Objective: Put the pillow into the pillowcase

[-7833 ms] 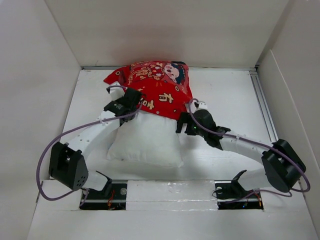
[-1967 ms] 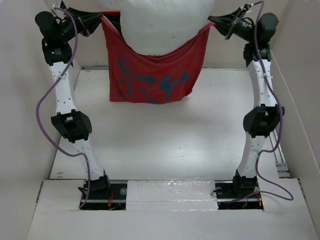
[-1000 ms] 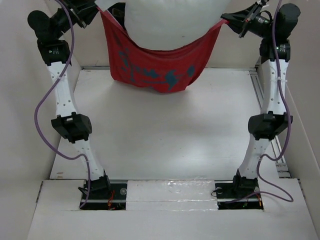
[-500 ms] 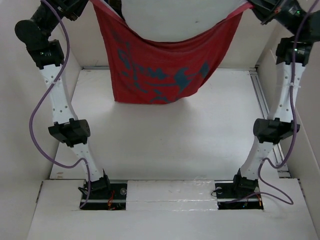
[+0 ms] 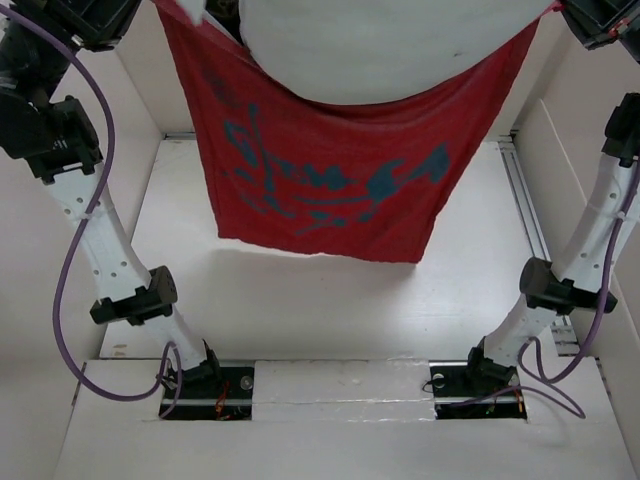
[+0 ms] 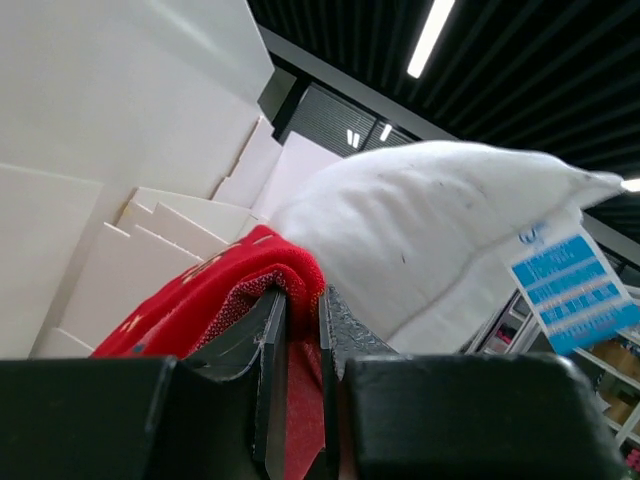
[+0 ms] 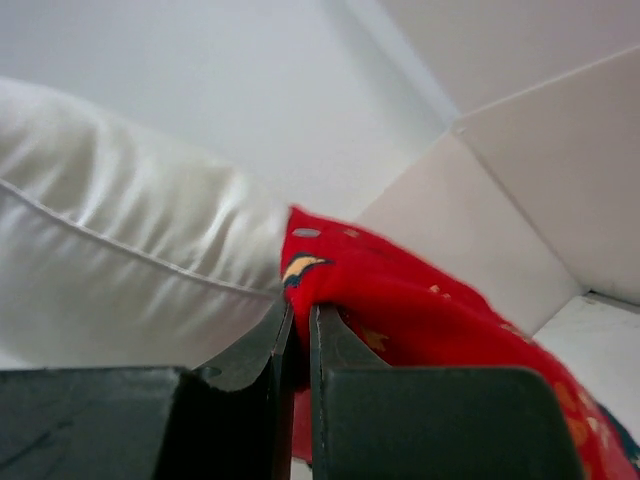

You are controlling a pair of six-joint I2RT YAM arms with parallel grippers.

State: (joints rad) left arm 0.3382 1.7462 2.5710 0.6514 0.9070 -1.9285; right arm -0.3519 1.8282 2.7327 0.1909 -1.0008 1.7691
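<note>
The red pillowcase (image 5: pixel 340 170) hangs high above the table, stretched between both raised arms, its faded print facing the top camera. The white pillow (image 5: pixel 370 50) bulges out of its open top edge, partly inside. My left gripper (image 6: pixel 298 305) is shut on a fold of the pillowcase (image 6: pixel 215 295) at its left corner, with the pillow (image 6: pixel 430 230) just beyond it. My right gripper (image 7: pixel 299 318) is shut on the right corner of the pillowcase (image 7: pixel 400 290), and the pillow (image 7: pixel 120 260) presses against its left side. In the top view both grippers lie at the frame's upper corners, mostly cut off.
White walls (image 5: pixel 130 90) enclose the white table (image 5: pixel 330 310) on three sides. A metal rail (image 5: pixel 530 225) runs along the right edge. Both arm bases (image 5: pixel 205 385) sit at the near edge, with purple cables looping beside the arms.
Both arms have risen and spread wider, lifting the pillowcase and pillow toward the camera. The cloth now hangs larger in view and the grippers have reached the top frame's edges.
</note>
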